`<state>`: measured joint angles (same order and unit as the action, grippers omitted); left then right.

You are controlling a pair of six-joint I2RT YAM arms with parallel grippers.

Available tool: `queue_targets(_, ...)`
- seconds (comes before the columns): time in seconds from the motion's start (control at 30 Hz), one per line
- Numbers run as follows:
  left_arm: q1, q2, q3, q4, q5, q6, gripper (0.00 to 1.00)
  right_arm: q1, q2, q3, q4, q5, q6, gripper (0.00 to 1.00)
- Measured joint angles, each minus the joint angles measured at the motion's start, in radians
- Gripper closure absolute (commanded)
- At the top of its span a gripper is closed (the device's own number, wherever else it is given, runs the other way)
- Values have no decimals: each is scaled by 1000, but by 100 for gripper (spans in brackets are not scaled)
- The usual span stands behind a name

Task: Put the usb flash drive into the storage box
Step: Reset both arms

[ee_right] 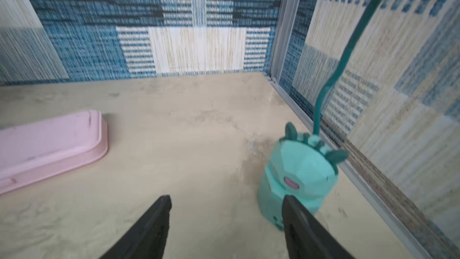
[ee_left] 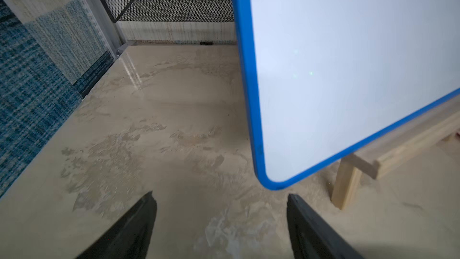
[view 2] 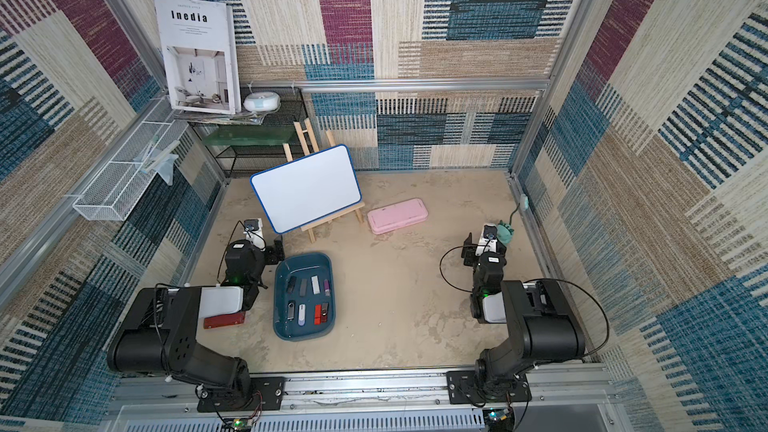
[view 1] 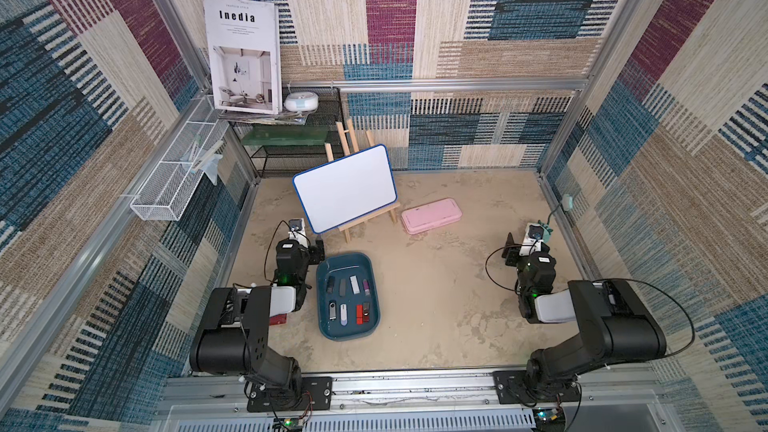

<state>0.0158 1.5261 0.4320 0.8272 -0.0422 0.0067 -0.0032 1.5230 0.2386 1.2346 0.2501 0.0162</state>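
Wrist views show left pincer (ee_left: 221, 194), right pincer (ee_right: 226, 196) gaping empty; storage box (view 1: 348, 264) appears only overhead.

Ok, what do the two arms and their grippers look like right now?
The left arm and right arm are glossy black jointed links, each with a white plastic shell, a green status light and looping black cables. The left gripper and right gripper both have matte black, tapering fingers.

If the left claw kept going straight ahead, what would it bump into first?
Probably the lower corner of the whiteboard, just ahead of the left gripper and slightly off-centre; depth is unclear, so it might slip past over the table.
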Motion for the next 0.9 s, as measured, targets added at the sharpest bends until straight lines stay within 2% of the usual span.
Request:
queue_targets(0.03, 5, 1, 3, -10, 3, 0, 1, -6, -2, 4, -5, -17, 4, 17)
queue_targets(0.1, 10, 3, 5, -37, 14, -3, 1, -10, -2, 8, -19, -47, 6, 15)
queue_targets(0.13, 9, 3, 5, -48, 19, -3, 1, -10, -2, 8, -21, -60, 7, 4)
queue_targets(0.17, 8, 3, 5, -55, 24, -3, 1, -10, -3, 8, -22, -77, 11, 1)
queue_targets(0.9, 8, 3, 6, -76, 41, -4, 1, -10, 1, 18, -33, -98, 14, 1)
